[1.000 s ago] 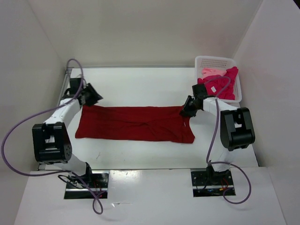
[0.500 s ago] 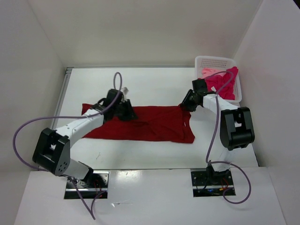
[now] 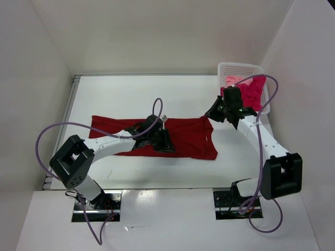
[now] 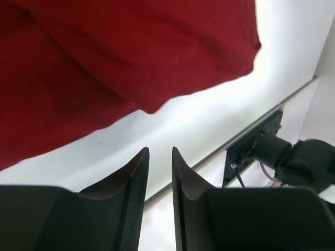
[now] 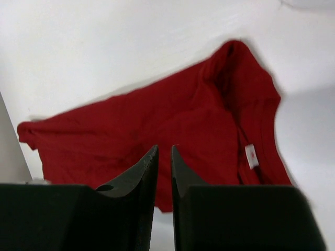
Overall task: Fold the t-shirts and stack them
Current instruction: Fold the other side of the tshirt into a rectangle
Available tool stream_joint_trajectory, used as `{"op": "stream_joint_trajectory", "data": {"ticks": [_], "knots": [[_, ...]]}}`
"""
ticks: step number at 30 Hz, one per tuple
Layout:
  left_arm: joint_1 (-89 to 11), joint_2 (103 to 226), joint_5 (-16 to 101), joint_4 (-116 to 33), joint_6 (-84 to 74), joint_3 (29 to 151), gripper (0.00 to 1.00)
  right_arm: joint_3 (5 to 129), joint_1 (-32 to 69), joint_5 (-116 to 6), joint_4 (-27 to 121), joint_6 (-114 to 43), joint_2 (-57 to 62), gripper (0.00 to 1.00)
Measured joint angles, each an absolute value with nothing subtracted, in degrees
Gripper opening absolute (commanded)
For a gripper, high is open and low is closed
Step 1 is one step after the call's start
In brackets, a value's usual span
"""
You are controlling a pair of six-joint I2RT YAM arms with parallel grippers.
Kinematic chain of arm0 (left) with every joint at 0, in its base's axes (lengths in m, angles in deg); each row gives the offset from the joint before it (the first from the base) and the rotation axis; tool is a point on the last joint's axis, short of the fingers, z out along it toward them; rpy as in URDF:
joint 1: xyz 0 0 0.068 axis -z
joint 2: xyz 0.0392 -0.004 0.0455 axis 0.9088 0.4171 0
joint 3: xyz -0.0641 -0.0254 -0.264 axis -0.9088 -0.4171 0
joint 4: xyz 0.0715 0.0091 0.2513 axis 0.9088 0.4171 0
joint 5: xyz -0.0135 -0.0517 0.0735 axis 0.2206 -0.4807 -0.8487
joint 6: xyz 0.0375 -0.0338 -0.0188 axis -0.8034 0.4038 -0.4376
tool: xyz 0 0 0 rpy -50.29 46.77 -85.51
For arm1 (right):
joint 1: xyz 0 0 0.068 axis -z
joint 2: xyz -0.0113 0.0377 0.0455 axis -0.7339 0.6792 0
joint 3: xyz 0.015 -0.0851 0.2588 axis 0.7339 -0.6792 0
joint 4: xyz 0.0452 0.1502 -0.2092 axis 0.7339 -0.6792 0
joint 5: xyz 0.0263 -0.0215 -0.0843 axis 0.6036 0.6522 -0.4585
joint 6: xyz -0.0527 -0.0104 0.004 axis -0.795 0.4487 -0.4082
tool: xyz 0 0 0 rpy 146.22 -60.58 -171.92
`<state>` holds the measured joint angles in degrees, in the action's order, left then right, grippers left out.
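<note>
A dark red t-shirt point(image 3: 186, 137) lies spread flat across the table, its collar end to the right. My left gripper point(image 3: 166, 143) hovers over the shirt's middle near its front edge; in the left wrist view point(image 4: 159, 151) its jaws are nearly together with nothing between them, and the red shirt point(image 4: 104, 63) fills the top. My right gripper point(image 3: 212, 112) is above the shirt's far right corner; in the right wrist view point(image 5: 164, 149) its jaws are nearly together and empty, above the shirt point(image 5: 157, 120) with its white tag point(image 5: 251, 155).
A white perforated basket point(image 3: 238, 66) stands at the back right and holds a magenta-pink shirt point(image 3: 254, 94) and a pale pink one point(image 3: 233, 80). White walls enclose the table on three sides. The arm bases are at the near edge.
My left gripper has swept right from the shirt's far left corner to over its middle. My right gripper has lifted off the right corner, and its arm has swung outward.
</note>
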<state>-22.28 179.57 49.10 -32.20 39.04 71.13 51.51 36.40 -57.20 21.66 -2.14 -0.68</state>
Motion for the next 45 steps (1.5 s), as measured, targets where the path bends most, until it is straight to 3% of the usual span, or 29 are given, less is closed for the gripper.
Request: {"op": "stream_joint_trajectory", "data": {"ticks": [7,16,22,29,40,41,43,45], "knots": [[-22.57,182.89,48.08,-37.2,42.48,70.34,0.53,46.73,36.21,-55.79,18.0,-1.75,-8.29,0.22],[-22.56,188.56,47.52,-38.55,43.75,70.42,0.54,43.25,36.21,-53.24,16.12,-1.55,-11.9,0.22],[-22.56,189.17,47.47,-40.04,43.95,72.64,0.46,41.32,35.99,-51.26,15.95,-1.56,-13.52,0.22],[-22.56,192.05,47.26,-40.78,44.56,75.75,0.15,39.4,34.97,-50.75,15.76,-1.51,-14.07,0.22],[-23.14,192.95,47.8,-22.96,38.45,89.23,0.12,39.4,34.97,-49.78,17.0,-1.51,-13.66,0.23],[-23.35,192.95,48.16,-20.38,37.46,90.74,0.16,39.4,34.97,-49.72,17.27,-1.51,-13.29,0.25],[-23.72,192.95,48.53,-17.41,36.45,92.13,0.41,39.27,34.97,-49.68,18.01,-1.46,-12.31,0.26],[-24.22,192.95,48.88,-14.38,35.26,93.08,0.57,38.88,34.97,-49.49,18.66,-1.41,-11.42,0.3]]}}
